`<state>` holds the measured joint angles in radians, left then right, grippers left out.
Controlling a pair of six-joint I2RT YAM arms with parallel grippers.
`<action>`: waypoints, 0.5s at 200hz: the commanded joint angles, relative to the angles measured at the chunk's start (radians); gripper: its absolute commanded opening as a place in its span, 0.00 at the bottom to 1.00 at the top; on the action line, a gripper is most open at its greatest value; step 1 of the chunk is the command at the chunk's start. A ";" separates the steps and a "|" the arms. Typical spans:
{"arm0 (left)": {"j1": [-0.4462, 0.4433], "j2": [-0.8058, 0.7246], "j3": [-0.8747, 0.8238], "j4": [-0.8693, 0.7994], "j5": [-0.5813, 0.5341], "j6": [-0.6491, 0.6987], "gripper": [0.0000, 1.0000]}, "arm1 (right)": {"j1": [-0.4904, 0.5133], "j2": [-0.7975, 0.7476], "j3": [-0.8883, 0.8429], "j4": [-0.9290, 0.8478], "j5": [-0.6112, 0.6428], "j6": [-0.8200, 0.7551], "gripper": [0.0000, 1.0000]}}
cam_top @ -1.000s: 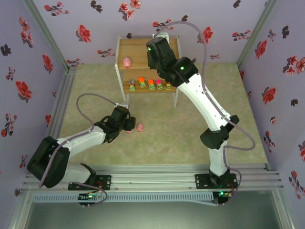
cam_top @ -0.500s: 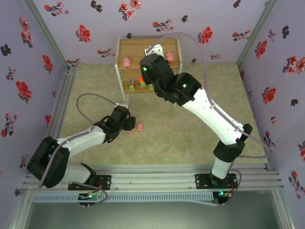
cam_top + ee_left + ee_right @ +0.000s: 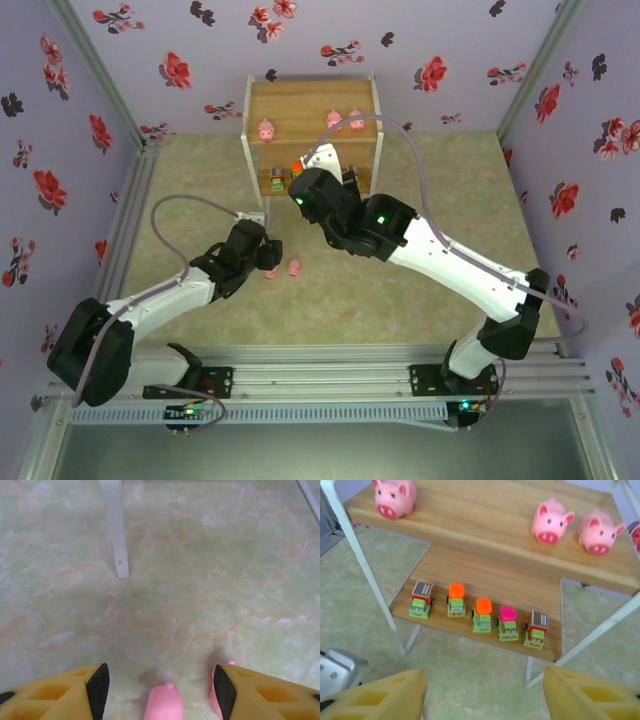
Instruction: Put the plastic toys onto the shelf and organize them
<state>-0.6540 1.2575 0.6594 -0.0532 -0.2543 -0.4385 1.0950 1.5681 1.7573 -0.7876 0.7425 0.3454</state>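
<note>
The shelf [image 3: 300, 100] stands at the back centre. On its top board [image 3: 485, 510] stand three pink pigs: one on the left [image 3: 395, 497] and two side by side on the right [image 3: 551, 522] [image 3: 597, 530]. Several small green trucks [image 3: 482, 615] line the lower board. My right gripper [image 3: 482, 700] hangs open and empty in front of the shelf, above the floor. My left gripper [image 3: 161, 690] is open low over the floor, with a pink pig [image 3: 164, 704] between its pads and untouched. A second pig [image 3: 214, 695] lies partly hidden behind the right pad [image 3: 224, 690]. Both floor pigs [image 3: 294, 267] lie by the left gripper [image 3: 270, 260].
A white shelf leg [image 3: 116, 530] stands just ahead of the left gripper. The right arm [image 3: 400, 235] stretches across the front of the shelf and covers part of the lower board. Floral walls close in the marbled green floor [image 3: 400, 310].
The right arm has drawn back and down from the top board, its jaws spreading; two pigs now show at the board's right end. The left arm has barely shifted.
</note>
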 commanded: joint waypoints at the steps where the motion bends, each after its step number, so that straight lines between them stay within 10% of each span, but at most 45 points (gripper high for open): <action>1: 0.009 -0.048 -0.017 0.000 -0.025 0.014 0.61 | 0.013 -0.044 -0.058 0.027 0.044 0.076 0.51; 100: 0.017 -0.153 -0.060 0.015 -0.034 0.009 0.62 | 0.053 -0.042 -0.251 0.091 0.000 0.233 0.52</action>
<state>-0.6468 1.1362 0.6106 -0.0528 -0.2626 -0.4385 1.1397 1.5360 1.5345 -0.7364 0.7486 0.5102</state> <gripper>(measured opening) 0.617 0.520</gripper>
